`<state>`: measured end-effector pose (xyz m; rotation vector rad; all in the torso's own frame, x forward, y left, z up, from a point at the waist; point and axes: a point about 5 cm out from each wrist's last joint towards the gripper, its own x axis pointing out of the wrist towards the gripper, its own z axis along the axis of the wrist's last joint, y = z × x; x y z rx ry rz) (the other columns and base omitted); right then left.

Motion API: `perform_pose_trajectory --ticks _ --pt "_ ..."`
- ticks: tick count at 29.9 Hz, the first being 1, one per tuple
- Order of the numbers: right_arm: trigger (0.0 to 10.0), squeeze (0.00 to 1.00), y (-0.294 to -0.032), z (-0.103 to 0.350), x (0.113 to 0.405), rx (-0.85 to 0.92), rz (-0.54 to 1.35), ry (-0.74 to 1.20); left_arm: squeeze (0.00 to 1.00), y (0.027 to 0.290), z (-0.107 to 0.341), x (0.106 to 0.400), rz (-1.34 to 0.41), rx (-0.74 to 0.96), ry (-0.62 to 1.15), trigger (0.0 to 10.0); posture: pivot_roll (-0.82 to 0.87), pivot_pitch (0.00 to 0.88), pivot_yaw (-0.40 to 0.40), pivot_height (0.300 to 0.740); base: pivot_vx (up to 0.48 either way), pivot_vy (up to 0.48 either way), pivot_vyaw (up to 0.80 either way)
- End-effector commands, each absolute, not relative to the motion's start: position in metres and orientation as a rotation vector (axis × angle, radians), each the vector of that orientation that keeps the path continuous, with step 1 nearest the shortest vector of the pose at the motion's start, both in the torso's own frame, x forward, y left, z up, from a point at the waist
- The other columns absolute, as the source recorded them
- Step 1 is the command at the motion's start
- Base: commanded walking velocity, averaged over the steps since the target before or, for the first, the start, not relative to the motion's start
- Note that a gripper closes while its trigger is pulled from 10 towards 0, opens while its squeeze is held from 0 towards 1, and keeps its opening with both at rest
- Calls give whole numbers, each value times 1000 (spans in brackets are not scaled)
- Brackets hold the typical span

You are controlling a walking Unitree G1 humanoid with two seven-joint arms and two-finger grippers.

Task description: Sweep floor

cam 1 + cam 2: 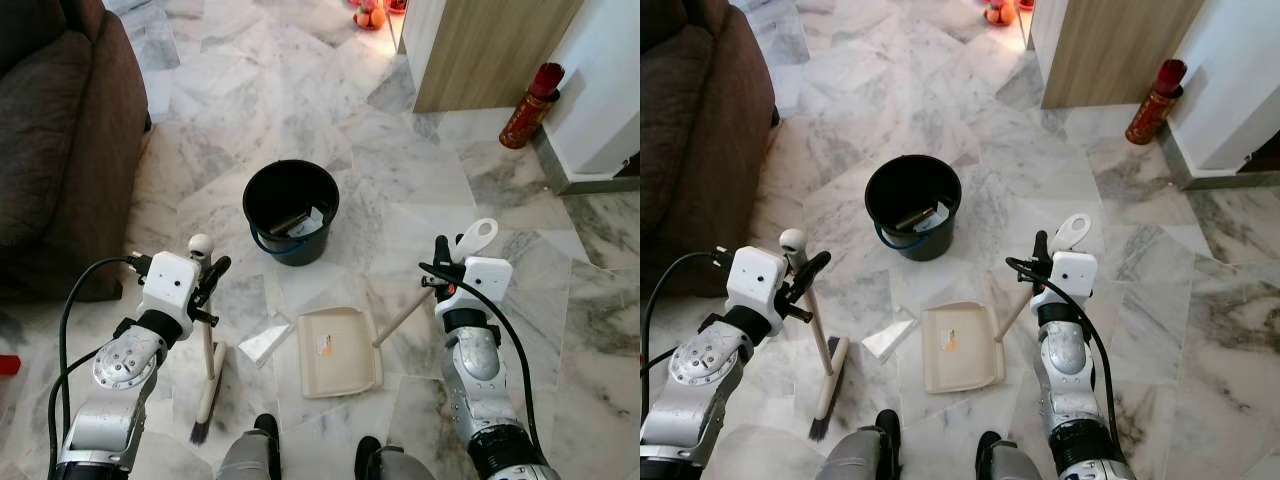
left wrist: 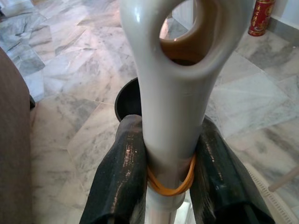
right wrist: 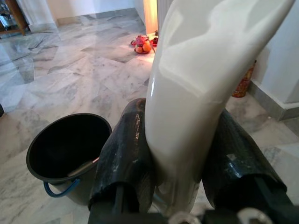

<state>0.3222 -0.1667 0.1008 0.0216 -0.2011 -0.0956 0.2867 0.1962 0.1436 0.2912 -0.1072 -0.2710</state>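
Underfoot, a grey-veined marble floor [image 1: 300, 110] spreads out, with a brown sofa [image 1: 60, 140] at the robot's left; a black bucket [image 1: 291, 210] stands ahead on the tiles; nearer, a cream dustpan [image 1: 338, 350] lies flat, its long handle clamped in the right end effector [image 1: 448, 262]; the left end effector [image 1: 208, 280] grips the broom [image 1: 208, 385] near its top, bristles on the floor; a clear wrapper [image 1: 265, 340] lies between broom and dustpan.
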Motion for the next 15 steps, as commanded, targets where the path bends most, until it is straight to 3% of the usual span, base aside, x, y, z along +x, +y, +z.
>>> perform_pose_trajectory --ticks 1,15 --pt "10000 0 -169 96 318 38 -112 -185 0 199 146 285 -254 295 -124 10000 220 304 26 740 0 0 0" --pt "10000 0 -167 125 327 76 -111 -303 0 202 150 287 -243 305 -146 10000 217 289 20 740 0 0 0"
